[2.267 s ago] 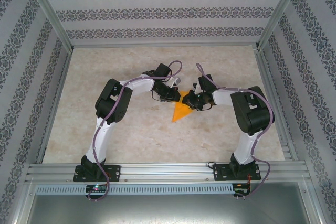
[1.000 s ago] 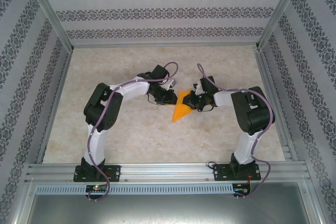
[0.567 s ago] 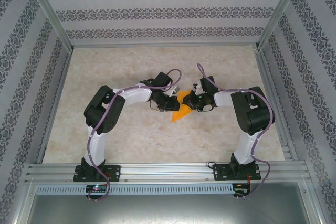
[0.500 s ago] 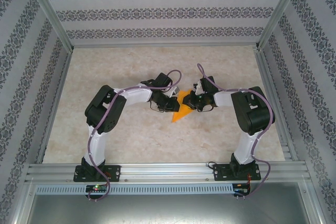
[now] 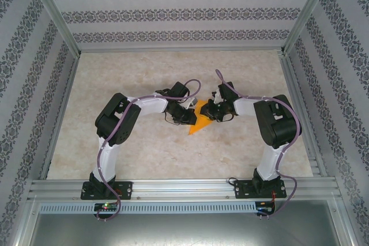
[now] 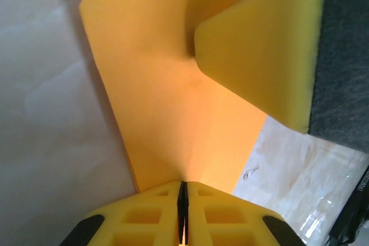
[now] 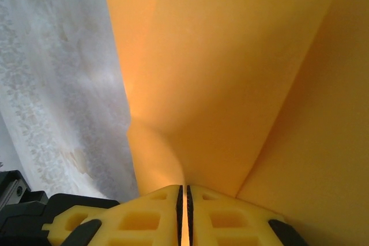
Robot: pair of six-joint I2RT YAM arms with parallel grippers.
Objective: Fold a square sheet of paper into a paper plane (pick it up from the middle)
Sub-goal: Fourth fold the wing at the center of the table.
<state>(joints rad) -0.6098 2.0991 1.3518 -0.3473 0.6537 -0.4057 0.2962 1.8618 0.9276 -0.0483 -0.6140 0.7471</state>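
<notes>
Paper (image 5: 198, 124), orange-yellow and plain, sits at the middle of the tabletop (image 5: 144, 154) as a folded wedge: wide end toward the far side, pointed tip toward the arm bases. The wide end lies between the two pincers, with the left pincer (image 5: 188, 114) at its left edge and the right pincer (image 5: 210, 112) at its right edge; the tip projects free, nearer the bases than either pincer. In the left wrist view, the paper (image 6: 155, 90) rises from the left pincer (image 6: 182, 188), whose jaws are closed to a hairline gap with the paper edge clamped between them. A crease runs up the sheet from the clamping point, and the panels on either side slope away from it. One yellow finger (image 6: 259, 50) of the right pincer meets the paper at the upper right of that view. In the right wrist view, the paper (image 7: 230, 84) stands directly ahead of the right pincer (image 7: 184, 191); its jaws are drawn narrow and grip a thin fold of the sheet in the slit between them. Several layers overlap there, with a long straight crease running to the upper right. Pale marbled tabletop (image 7: 57, 96) shows to the left of the sheet. Whether the tip touches the tabletop cannot be told.
</notes>
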